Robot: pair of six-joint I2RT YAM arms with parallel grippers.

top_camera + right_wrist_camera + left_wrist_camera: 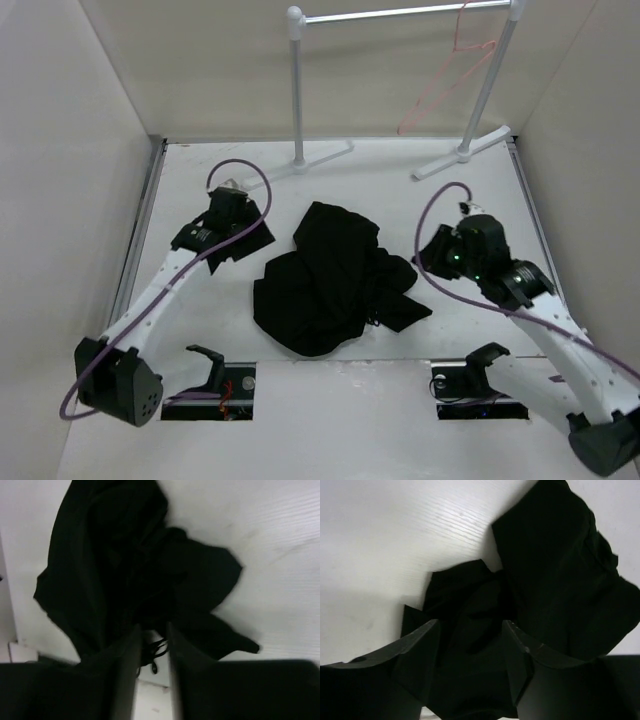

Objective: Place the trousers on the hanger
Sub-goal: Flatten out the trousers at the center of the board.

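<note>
The black trousers (325,285) lie crumpled in a heap at the table's middle. The pink hanger (447,85) hangs from the rack's rail at the back right, far from both arms. My left gripper (256,250) hovers by the heap's left edge. In the left wrist view its jaws (471,625) stand well apart, with the trousers (555,570) filling the gap. My right gripper (425,262) hovers by the heap's right edge. Its jaws (153,627) are narrowly apart, tips clear of the trousers (110,555). A drawstring (157,650) and bare table show between them.
A white rack (297,90) with a tube rail (400,13) stands at the back, its feet (462,155) on the table. White walls close in the left, right and back. Two black holders (208,362) (478,362) sit at the near edge.
</note>
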